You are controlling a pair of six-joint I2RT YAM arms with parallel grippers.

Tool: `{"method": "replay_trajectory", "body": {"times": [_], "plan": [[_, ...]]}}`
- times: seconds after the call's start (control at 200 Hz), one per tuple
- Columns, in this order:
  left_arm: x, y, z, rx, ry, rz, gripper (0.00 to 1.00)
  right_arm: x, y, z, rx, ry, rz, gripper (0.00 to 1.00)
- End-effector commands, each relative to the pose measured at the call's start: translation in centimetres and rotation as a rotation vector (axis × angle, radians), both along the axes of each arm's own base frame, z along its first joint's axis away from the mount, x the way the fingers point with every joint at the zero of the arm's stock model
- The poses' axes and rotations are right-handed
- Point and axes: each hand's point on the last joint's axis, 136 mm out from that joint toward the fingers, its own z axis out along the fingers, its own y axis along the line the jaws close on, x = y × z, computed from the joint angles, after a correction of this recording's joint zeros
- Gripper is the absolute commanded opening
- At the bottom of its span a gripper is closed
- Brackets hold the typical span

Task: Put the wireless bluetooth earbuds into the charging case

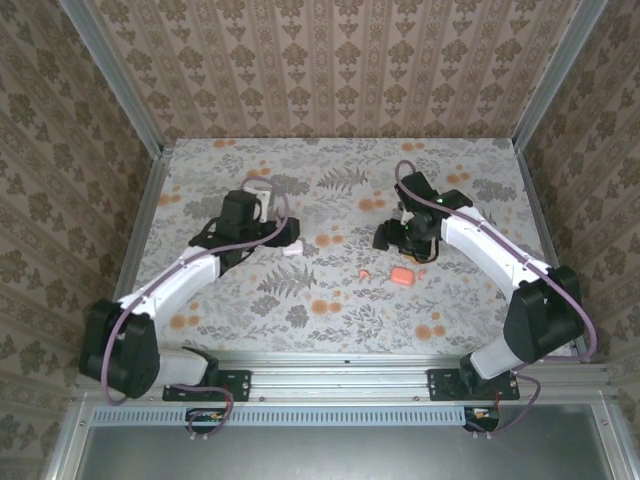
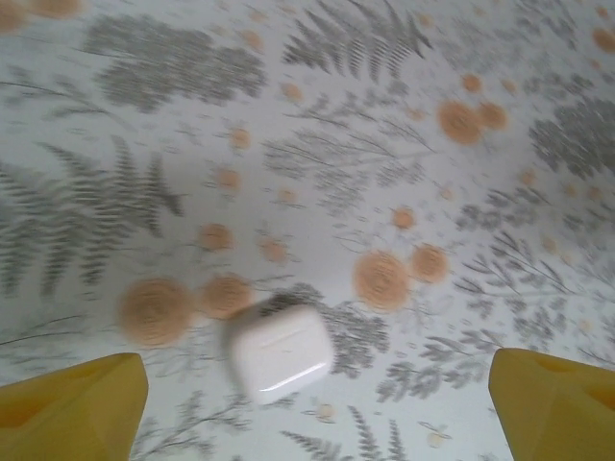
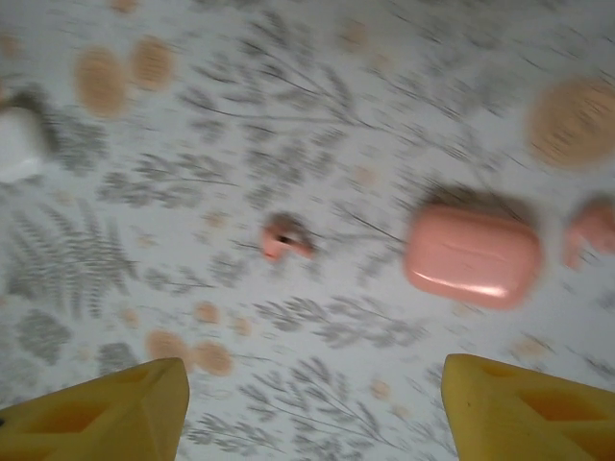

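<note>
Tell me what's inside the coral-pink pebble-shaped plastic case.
The coral-pink case is shut, so its inside is hidden. A coral-pink earbud lies outside it on the floral table.

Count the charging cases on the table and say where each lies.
2. On the table, the white case lies left of middle; the pink case lies right of middle, beside a pink earbud. More could be hidden.

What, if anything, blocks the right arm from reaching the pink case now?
Probably nothing, so yes: the pink case lies uncovered close ahead of the right gripper, whose jaws stand open and empty.
</note>
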Motion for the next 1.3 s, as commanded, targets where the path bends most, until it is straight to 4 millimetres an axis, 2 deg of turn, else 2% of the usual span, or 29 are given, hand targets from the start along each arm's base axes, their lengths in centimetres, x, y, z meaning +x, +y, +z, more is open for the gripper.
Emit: {"method": "replay_trajectory", "body": {"times": [0.0, 0.13, 0.27, 0.56, 0.73, 0.815, 1.075, 1.295], "plan": [[-1.4, -2.9, -0.8, 0.003, 0.099, -0.104, 0.92, -3.3, -4.2, -1.9, -0.150, 0.111, -0.106, 0.75], [-1.1, -5.1, -1.4, 0.049, 0.140, -0.156, 0.91, -3.1, -5.8, -2.8, -0.146, 0.086, -0.170, 0.80], [-0.3, -6.4, -1.8, 0.083, 0.166, -0.160, 0.90, -2.1, -5.5, -3.9, -0.087, 0.086, -0.190, 0.82], [0.8, -6.9, -2.1, 0.124, 0.195, -0.133, 0.90, -0.9, -2.9, -6.0, 0.017, 0.089, -0.206, 0.81], [1.2, -7.0, -2.1, 0.132, 0.199, -0.123, 0.90, -0.2, -2.5, -6.3, 0.004, 0.087, -0.203, 0.81], [1.3, -7.0, -2.0, 0.134, 0.198, -0.118, 0.90, -0.2, -2.4, -7.1, -0.022, 0.120, -0.187, 0.81], [1.3, -6.7, -1.4, 0.124, 0.163, -0.098, 0.90, -1.3, -2.2, -9.7, -0.096, 0.204, -0.103, 0.81], [1.2, -7.1, -1.2, 0.099, 0.149, -0.100, 0.90, -1.6, -3.0, -10.3, -0.157, 0.200, -0.071, 0.81]]}}
